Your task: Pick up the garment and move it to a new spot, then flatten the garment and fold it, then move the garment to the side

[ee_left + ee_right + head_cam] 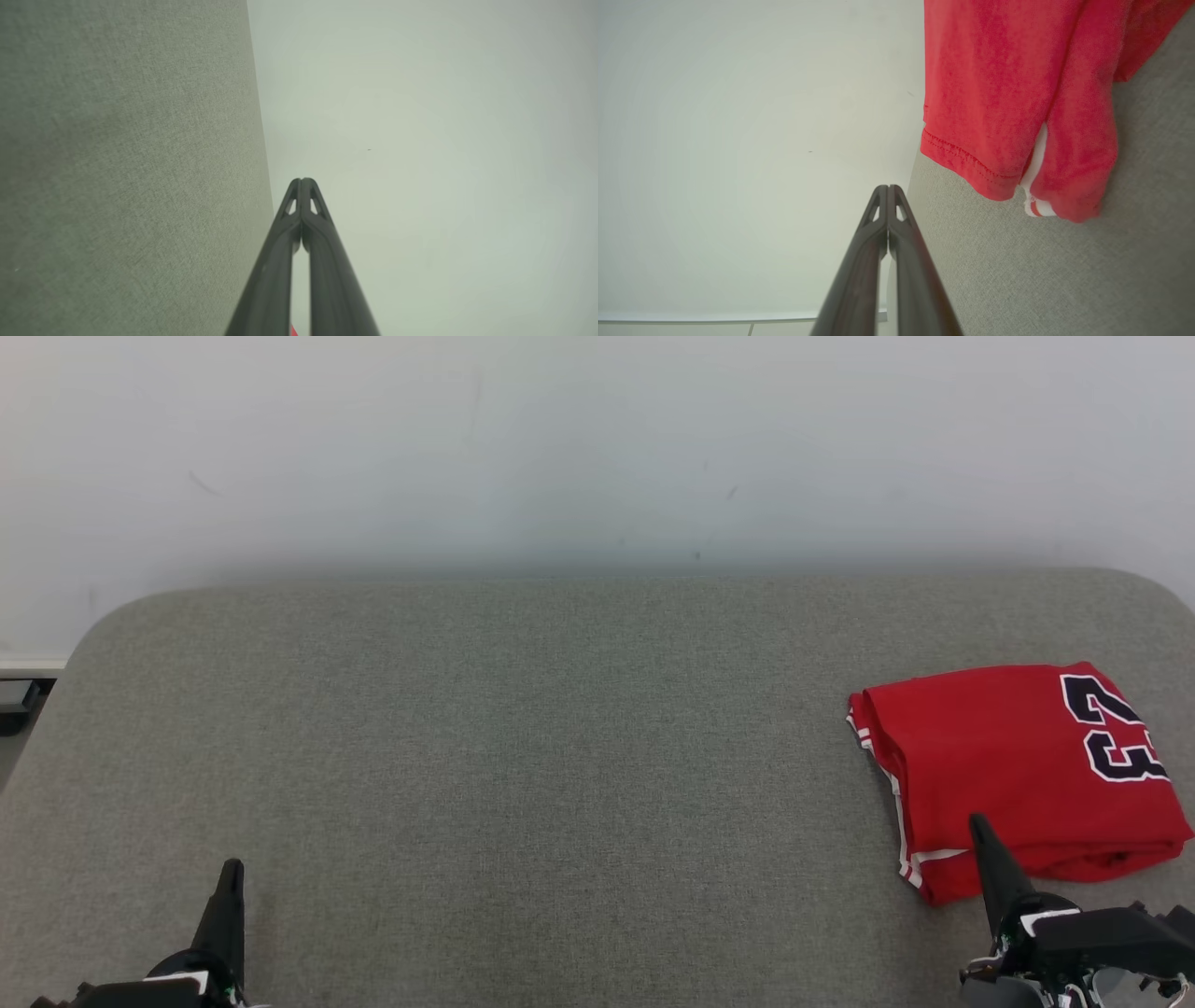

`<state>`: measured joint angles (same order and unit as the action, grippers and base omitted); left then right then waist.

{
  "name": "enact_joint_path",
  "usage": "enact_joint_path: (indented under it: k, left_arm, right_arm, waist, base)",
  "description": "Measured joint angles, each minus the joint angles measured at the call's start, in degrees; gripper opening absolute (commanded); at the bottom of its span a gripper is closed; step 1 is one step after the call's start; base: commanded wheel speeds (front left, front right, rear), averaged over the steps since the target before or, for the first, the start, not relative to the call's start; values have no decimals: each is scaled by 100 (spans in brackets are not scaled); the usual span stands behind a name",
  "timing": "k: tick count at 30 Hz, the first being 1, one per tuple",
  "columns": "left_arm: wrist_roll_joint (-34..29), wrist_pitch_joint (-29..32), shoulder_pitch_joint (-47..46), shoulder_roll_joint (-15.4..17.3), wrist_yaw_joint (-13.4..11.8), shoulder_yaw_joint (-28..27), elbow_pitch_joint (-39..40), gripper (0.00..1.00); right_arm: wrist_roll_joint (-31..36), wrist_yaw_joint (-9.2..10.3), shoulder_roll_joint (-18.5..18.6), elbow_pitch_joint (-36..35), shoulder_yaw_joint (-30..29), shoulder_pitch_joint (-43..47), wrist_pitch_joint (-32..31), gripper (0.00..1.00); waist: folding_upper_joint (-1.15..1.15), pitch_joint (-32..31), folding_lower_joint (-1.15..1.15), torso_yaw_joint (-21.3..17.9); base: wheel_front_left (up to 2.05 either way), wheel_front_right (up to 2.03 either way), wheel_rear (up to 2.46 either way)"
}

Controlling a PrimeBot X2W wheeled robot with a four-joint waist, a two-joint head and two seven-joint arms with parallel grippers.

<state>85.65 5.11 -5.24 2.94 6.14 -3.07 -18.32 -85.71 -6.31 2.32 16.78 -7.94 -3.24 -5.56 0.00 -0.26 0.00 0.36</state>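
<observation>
We see the red garment (1018, 775), folded with its dark number facing up, lying at the right end of the grey surface (560, 728). Our right pincer (977, 821) is closed on nothing, just beside the garment's near hem. Our left pincer (231, 868) is likewise closed and empty, well apart from it.

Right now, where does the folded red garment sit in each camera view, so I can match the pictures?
Head view: garment at the right edge, folded on the grey surface.
Left wrist view: likely the tiny red sliver at the bottom edge, at the base of the left gripper.
Right wrist view: upper right, hem towards the middle.
Shared landmark: the line where the grey surface meets the pale wall.
</observation>
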Motion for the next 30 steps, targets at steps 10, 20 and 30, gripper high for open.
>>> enact_joint_path:
  k: [10, 20, 30]
  left_arm:
    - [558, 140, 0, -67, 98, -212, 105, 0]
    - [566, 140, 0, -73, 98, -213, 109, 0]
    - [566, 140, 0, -74, 98, -212, 111, 0]
  right_arm:
    - [-590, -57, 2, 36, 5, -127, -100, 0]
    - [-601, -58, 2, 38, 7, -188, -100, 0]
    - [-603, -58, 2, 37, 9, -189, -99, 0]
  waist:
    - [0, 36, -1, -36]
    - [0, 36, -1, -36]
    - [0, 36, -1, -36]
  base:
    - [0, 0, 0]
    - [0, 0, 0]
    - [0, 0, 0]
